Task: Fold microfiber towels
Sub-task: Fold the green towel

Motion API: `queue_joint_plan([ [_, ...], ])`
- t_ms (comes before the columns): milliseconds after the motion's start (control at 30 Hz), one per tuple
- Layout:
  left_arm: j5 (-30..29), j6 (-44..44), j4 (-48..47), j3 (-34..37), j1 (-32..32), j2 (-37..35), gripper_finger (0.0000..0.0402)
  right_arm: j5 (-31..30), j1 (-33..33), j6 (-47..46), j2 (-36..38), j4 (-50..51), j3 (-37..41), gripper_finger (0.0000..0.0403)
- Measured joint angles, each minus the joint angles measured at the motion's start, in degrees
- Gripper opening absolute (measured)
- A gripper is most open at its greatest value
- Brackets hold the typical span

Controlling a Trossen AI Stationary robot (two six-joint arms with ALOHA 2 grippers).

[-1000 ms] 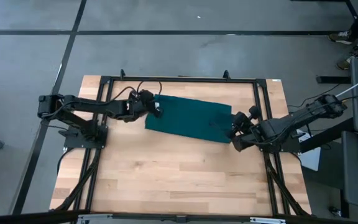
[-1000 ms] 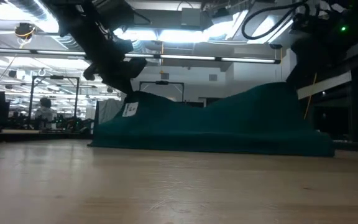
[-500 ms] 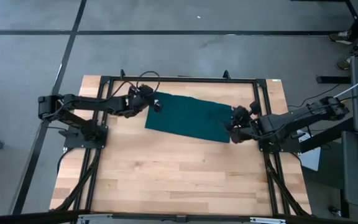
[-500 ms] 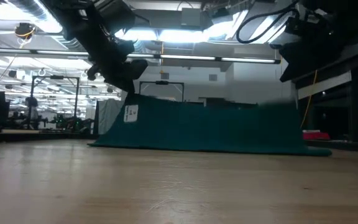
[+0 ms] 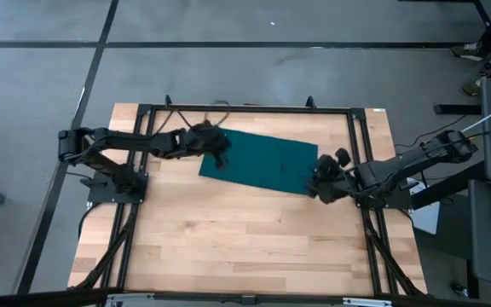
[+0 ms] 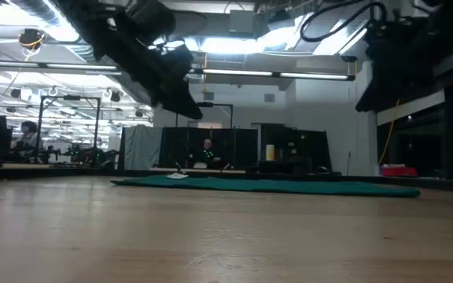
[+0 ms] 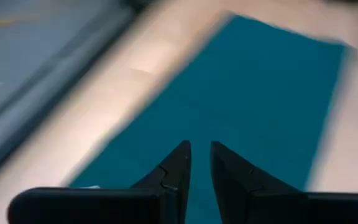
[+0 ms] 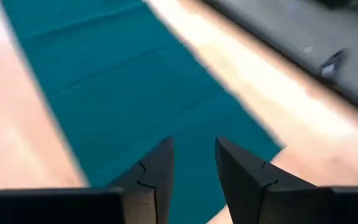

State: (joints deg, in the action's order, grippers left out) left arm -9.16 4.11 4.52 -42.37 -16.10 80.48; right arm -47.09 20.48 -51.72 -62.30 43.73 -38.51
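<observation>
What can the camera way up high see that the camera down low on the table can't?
Only the high view shows the towel's whole rectangle shape, the bare table nearer the camera, and the left gripper and right gripper at its two ends. Only the low view shows the room behind, with ceiling lights, and that the towel lies flat. Both show the teal towel, the wooden table and the dark arms.

Even, soft light falls on the wooden counter (image 5: pixel 245 239) from above, leaving only faint shadows under the arms. At counter height, bright ceiling strip lights (image 6: pixel 234 43) glare in the room behind, so both arms read as dark silhouettes and the near wood is dim. Both wrist views are smeared: the towel (image 7: pixel 253 93) edges and the counter blur, while the jaws stay sharp.
</observation>
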Motion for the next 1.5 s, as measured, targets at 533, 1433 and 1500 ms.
queue_joint_plan([
  [533,-5.82,7.41,-3.53,-4.45,12.66,8.15,0.0002,13.22,10.59,-7.6,0.33,-3.02,8.08,0.0062],
  [1433,-0.06,17.98,-20.93,-63.99,12.93,54.62,0.0002,-10.78,33.17,-19.65,8.46,2.69,-1.65,0.0039],
  [1500,0.29,19.16,-22.1,-64.71,12.83,55.71,0.0001,-13.55,34.77,-19.64,8.49,1.23,-1.65,0.0039],
])
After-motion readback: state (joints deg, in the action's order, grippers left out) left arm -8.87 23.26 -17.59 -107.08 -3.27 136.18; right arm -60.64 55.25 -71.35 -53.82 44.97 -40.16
